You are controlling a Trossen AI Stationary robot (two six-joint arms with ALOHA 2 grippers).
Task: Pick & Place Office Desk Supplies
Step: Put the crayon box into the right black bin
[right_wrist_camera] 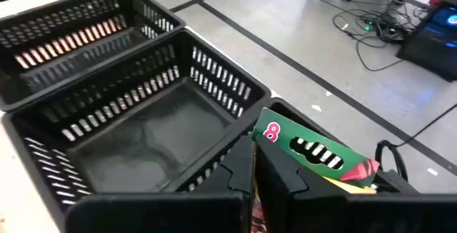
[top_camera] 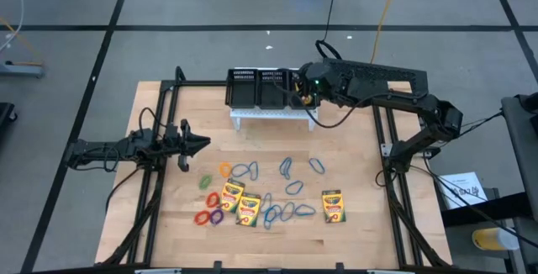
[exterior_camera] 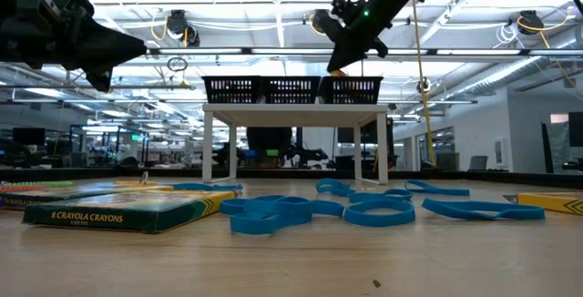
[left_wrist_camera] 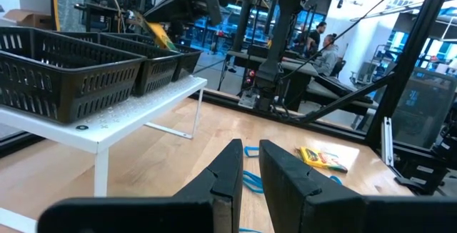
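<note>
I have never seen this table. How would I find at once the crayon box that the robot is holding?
Find the black mesh organiser on its white stand at the table's far edge. Above its right-hand compartment hangs the right pincer, shut on a crayon box. It is the only box in the air; the other three crayon boxes lie flat on the wood among the blue loops.

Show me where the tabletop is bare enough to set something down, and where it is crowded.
Bare wood lies along the table front edge, between the white stand and the loops, and under the left gripper. The centre front is crowded: three crayon boxes, blue loops and coloured loops. The middle organiser compartment looks empty.
</note>
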